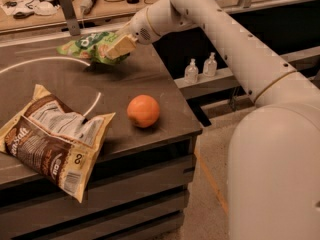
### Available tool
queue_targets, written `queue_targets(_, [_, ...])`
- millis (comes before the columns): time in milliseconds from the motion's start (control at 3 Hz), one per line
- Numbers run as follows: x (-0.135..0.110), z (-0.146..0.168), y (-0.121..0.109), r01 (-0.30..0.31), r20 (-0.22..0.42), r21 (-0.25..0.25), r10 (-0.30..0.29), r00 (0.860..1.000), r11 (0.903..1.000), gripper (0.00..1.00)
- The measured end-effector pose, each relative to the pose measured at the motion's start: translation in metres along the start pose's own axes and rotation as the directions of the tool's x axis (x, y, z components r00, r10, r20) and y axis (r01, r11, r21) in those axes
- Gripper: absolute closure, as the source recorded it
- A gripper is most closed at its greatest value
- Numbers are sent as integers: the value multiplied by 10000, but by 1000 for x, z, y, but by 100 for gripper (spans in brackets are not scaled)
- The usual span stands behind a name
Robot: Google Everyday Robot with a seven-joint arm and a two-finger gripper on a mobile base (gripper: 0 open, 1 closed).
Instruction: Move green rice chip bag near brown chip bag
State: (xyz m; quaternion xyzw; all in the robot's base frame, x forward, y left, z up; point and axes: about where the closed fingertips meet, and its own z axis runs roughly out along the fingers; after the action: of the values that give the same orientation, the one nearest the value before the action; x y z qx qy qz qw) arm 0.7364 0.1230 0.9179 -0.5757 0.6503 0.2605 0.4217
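Note:
The green rice chip bag [87,47] hangs in the air above the back of the dark table [45,79], lifted off the surface with its shadow below. My gripper [118,46] is shut on the bag's right end. The brown chip bag [52,136] lies flat at the table's front left, with its lower corner over the front edge. The green bag is well behind and to the right of the brown one.
An orange fruit [143,111] sits near the table's front right edge. A white curved line [45,60] is marked on the tabletop. Two small clear bottles [200,68] stand on a shelf to the right. A cluttered bench [75,4] runs behind.

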Motion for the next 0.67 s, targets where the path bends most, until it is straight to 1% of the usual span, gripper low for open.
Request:
queue_targets(333, [-7, -1, 32, 269, 8, -900, -269, 9996, 9956, 100])
queue_targets(667, [-8, -2, 60, 166, 474, -1533, -95, 9988, 9880, 100])
